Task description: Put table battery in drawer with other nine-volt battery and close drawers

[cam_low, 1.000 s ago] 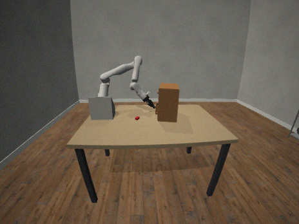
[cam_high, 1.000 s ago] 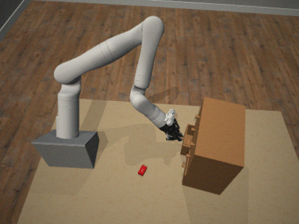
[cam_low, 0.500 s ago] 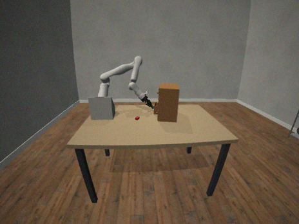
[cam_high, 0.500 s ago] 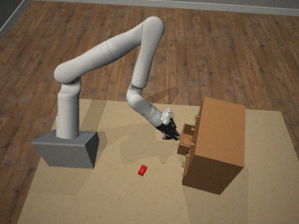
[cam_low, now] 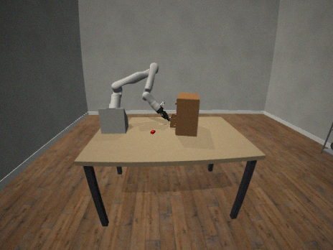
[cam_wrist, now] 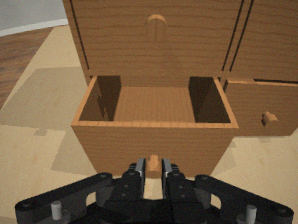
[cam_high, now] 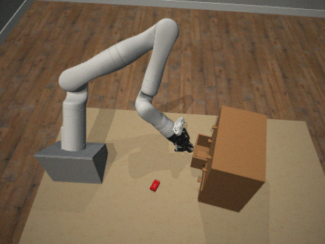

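Note:
The small wooden chest (cam_high: 234, 158) stands on the right of the table; it also shows in the exterior view (cam_low: 187, 113). One of its drawers (cam_high: 200, 151) is pulled partway out. In the wrist view this drawer (cam_wrist: 154, 106) is open, and the part of its inside that I see is empty. My gripper (cam_high: 185, 147) is shut on that drawer's knob (cam_wrist: 153, 163), right at the drawer front. The red nine-volt battery (cam_high: 155, 185) lies flat on the table, to the left of the chest and apart from my gripper; it also shows in the exterior view (cam_low: 153, 132).
The arm's grey base block (cam_high: 71, 162) stands at the table's left. A closed drawer with a round knob (cam_wrist: 156, 26) is above the open one in the wrist view. Another drawer front with a knob (cam_wrist: 266, 119) is beside it on the right.

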Action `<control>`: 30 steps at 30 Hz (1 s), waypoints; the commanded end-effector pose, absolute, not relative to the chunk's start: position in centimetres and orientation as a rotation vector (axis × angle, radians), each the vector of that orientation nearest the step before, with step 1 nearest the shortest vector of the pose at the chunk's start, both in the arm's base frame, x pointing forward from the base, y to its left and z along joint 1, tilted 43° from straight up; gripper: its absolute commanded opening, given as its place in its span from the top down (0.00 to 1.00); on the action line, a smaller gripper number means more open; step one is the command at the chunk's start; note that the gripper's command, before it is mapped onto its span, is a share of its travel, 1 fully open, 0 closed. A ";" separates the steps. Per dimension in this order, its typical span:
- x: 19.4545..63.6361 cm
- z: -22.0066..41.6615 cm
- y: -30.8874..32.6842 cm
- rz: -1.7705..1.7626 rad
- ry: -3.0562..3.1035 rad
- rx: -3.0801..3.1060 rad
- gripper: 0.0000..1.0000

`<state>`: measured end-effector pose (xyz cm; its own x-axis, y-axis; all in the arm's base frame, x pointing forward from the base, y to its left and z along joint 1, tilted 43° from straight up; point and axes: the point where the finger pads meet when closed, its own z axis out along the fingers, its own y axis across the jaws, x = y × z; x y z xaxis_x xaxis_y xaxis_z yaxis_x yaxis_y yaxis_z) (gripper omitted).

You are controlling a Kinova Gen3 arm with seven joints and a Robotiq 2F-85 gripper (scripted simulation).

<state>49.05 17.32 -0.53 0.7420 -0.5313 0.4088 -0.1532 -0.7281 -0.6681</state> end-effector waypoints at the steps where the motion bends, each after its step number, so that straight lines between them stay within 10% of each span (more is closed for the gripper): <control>1: 48.9 -0.6 17.3 -0.793 0.513 -2.320 0.87; 30: 48.8 -0.5 17.4 -0.793 0.513 -2.320 0.75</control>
